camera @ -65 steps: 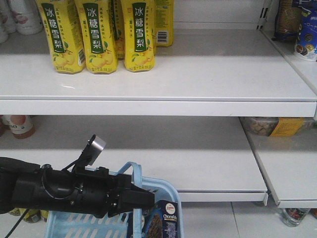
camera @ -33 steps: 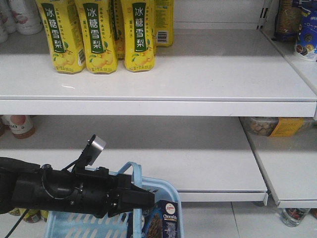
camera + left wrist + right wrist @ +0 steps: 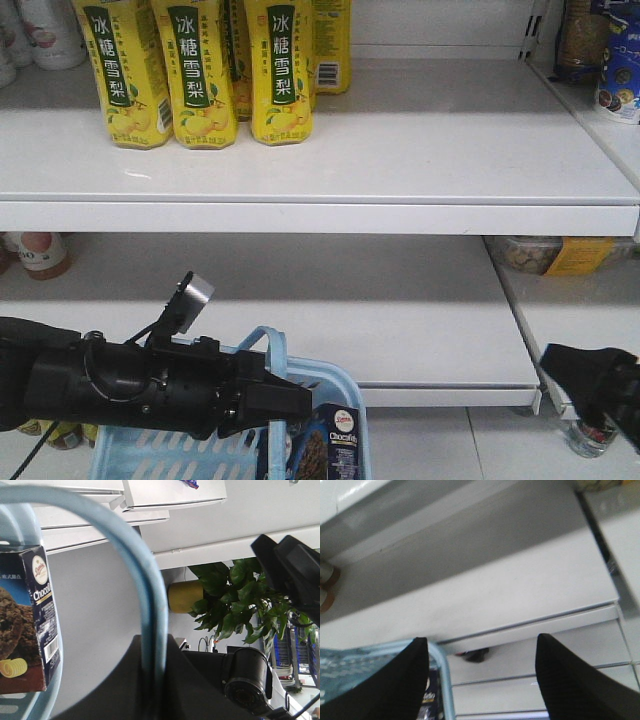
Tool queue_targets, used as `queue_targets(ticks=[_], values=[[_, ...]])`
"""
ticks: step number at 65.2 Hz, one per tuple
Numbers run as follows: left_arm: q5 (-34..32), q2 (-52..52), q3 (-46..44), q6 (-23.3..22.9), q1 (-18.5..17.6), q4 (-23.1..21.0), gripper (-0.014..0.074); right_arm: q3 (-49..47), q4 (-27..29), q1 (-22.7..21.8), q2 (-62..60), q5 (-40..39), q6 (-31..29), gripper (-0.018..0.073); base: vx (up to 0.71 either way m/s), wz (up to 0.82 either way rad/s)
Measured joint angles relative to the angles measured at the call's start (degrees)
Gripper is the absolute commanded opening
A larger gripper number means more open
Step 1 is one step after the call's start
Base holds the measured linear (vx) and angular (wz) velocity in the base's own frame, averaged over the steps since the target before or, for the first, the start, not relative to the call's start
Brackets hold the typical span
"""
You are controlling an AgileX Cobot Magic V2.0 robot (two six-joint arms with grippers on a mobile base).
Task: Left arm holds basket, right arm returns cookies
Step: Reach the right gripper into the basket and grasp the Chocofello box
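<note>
Now your right tool (image 3: 481, 640) is open, empty; left tool (image 3: 295, 400) clamps the basket (image 3: 345, 385). Pinch the likely light, stiff cookies box (image 3: 335, 445) high.

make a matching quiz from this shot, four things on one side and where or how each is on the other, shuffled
1. cookies
2. yellow drinks
3. left gripper
4. right gripper

a. on the top shelf
b. open, holding nothing
c. upright in the basket
d. shut on the basket handle

Pairs: 1-c, 2-a, 3-d, 4-b
</note>
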Motion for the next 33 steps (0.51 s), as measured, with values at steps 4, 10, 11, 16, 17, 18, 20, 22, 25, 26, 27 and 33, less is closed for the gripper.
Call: queue_targets(ticks=[4,10,11,16,17,18,20,22,25,26,27,33], values=[[0.0,0.0,0.0,0.0,0.0,0.0,-0.0006,-0.3,4.7,2.7,2.8,0.0,-4.1,0.0454,0.0,0.0],[0.0,0.0,0.0,0.0,0.0,0.0,-0.0006,-0.5,10.9,8.6,8.3,-0.1,-10.0,0.0454,0.0,0.0],[0.0,0.0,0.0,0.0,0.0,0.0,-0.0006,-0.5,11.6,9.4,9.0,-0.1,-10.8,0.0454,0.0,0.0],[0.0,0.0,0.0,0.0,0.0,0.0,-0.0006,-0.5,14.5,13.2,13.3,-0.1,-13.9,0.0454,0.0,0.0],[0.0,0.0,0.0,0.0,0.0,0.0,-0.0006,-0.5,14.9,13.8,14.0,-0.1,-14.2,0.0454,0.0,0.0],[0.0,0.0,0.0,0.0,0.0,0.0,-0.0006,-0.5,15.5,14.6,15.2,-0.3,-14.8,0.0454,0.0,0.0],[0.0,0.0,0.0,0.0,0.0,0.0,-0.0006,-0.5,16.3,15.7,16.6,-0.5,-15.4,0.0454,0.0,0.0],[0.0,0.0,0.0,0.0,0.0,0.0,-0.0006,-0.6,17.1,16.6,18.0,-0.7,-16.0,0.0454,0.0,0.0],[0.0,0.0,0.0,0.0,0.0,0.0,-0.0006,-1.0,18.0,18.2,20.4,-0.9,-17.0,0.0454,0.0,0.0],[0.0,0.0,0.0,0.0,0.0,0.0,-0.0006,-1.2,18.3,18.7,21.1,-0.9,-17.3,0.0454,0.0,0.0],[0.0,0.0,0.0,0.0,0.0,0.0,-0.0006,-1.4,18.6,19.1,22.1,-1.0,-17.5,0.0454,0.0,0.0],[0.0,0.0,0.0,0.0,0.0,0.0,-0.0006,-2.9,20.3,21.2,25.7,-0.8,-19.0,0.0454,0.0,0.0]])
